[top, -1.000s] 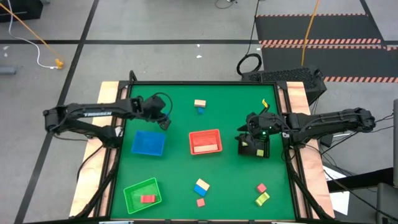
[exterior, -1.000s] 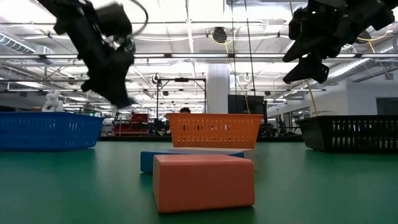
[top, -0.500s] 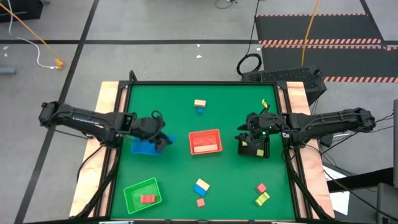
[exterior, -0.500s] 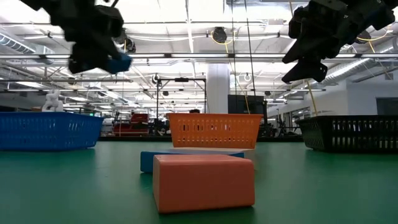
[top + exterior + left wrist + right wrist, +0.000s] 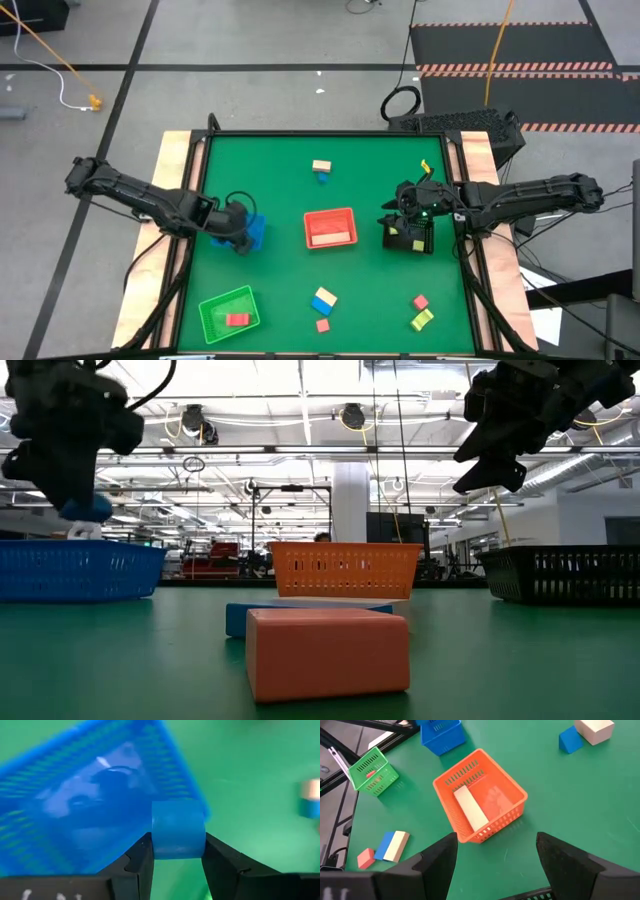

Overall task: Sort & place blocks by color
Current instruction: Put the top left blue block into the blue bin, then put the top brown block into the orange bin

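Observation:
My left gripper (image 5: 242, 238) hangs over the blue tray (image 5: 254, 228) and is shut on a small blue block (image 5: 178, 830), which also shows in the low view (image 5: 85, 510). The tray lies below the block in the left wrist view (image 5: 90, 805). My right gripper (image 5: 405, 213) is open and empty above the black tray (image 5: 418, 243); its fingers stand wide apart in the right wrist view (image 5: 497, 865). The red tray (image 5: 330, 228) holds a tan bar (image 5: 470, 810). The green tray (image 5: 229, 311) holds a red block (image 5: 237, 319). My left gripper pinches the blue block between its two fingers, one finger on each of two opposite sides (image 5: 156, 845). The block's end sticks out past the fingertips. It is lifted clear, above the blue tray.
A tan block beside a blue one (image 5: 321, 168) lies at the far middle. Near the front edge lie a blue-and-tan pair (image 5: 324, 300), two red blocks (image 5: 322, 325) (image 5: 420, 301) and a yellow-green one (image 5: 422, 320).
My left gripper has carried the blue block toward the table's near edge and a little left, from beyond the blue tray's far right corner to over the tray. It has stayed shut on the block. My right gripper has kept still.

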